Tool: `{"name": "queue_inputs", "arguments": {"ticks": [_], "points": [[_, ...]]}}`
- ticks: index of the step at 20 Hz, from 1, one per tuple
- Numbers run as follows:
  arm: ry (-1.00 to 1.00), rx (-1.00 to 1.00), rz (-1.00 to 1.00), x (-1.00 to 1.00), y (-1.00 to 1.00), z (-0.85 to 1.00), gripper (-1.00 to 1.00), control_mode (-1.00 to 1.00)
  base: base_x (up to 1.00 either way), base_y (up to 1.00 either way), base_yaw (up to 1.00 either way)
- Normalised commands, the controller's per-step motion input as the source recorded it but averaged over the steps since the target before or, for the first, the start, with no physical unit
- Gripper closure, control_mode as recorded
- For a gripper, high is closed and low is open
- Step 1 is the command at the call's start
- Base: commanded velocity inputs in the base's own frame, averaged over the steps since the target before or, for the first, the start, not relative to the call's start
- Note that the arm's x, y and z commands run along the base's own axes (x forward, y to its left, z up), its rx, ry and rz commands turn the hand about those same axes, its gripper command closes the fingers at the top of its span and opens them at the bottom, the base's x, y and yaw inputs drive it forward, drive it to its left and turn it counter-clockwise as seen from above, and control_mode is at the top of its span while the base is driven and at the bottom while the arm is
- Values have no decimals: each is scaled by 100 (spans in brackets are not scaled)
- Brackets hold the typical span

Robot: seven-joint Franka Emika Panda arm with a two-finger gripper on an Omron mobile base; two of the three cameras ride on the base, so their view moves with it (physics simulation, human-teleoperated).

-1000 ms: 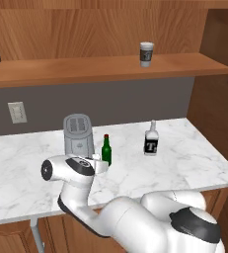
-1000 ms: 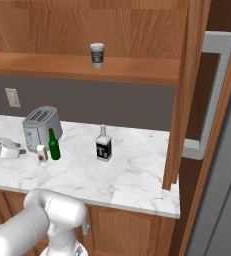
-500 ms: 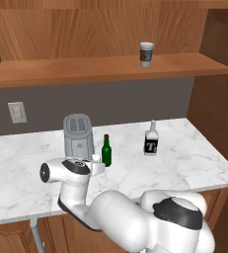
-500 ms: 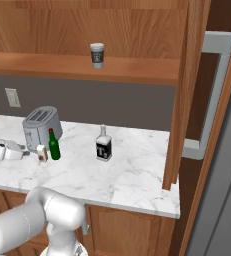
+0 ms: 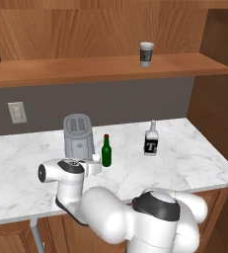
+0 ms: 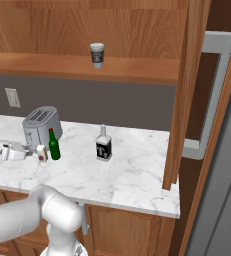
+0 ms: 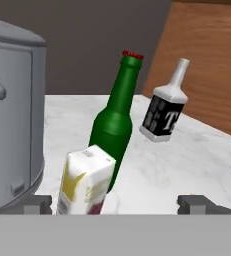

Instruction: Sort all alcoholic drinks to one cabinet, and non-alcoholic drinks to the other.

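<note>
Since a second ago we see the arm swing a little to the left over the counter (image 5: 184,163), while the drinks stay where they were. Our gripper (image 7: 116,205) is wide open and holds nothing; the small white carton (image 7: 84,181) stands between its tips, near the left one. Just behind the carton is the green bottle (image 7: 115,127), beside the toaster (image 5: 78,134). The clear bottle (image 5: 151,139) stands further right. The coffee cup (image 5: 146,53) is on the shelf (image 5: 76,70) above.
</note>
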Motion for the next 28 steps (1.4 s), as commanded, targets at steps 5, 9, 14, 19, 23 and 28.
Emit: {"name": "queue_inputs", "arguments": {"ticks": [5, 9, 14, 19, 23, 28], "points": [[0, -4, -5, 28, 3, -19, -100, -100, 0, 0, 0], [0, -4, -4, 26, 1, -19, -100, -100, 0, 0, 0], [0, -4, -5, 20, 1, -21, -100, -100, 0, 0, 0], [0, -5, -7, 11, 0, -15, -100, -100, 0, 0, 0], [0, -6, -7, 9, 0, -13, -100, -100, 0, 0, 0], [0, -4, -1, 0, 0, -11, -100, -100, 0, 0, 0]]}}
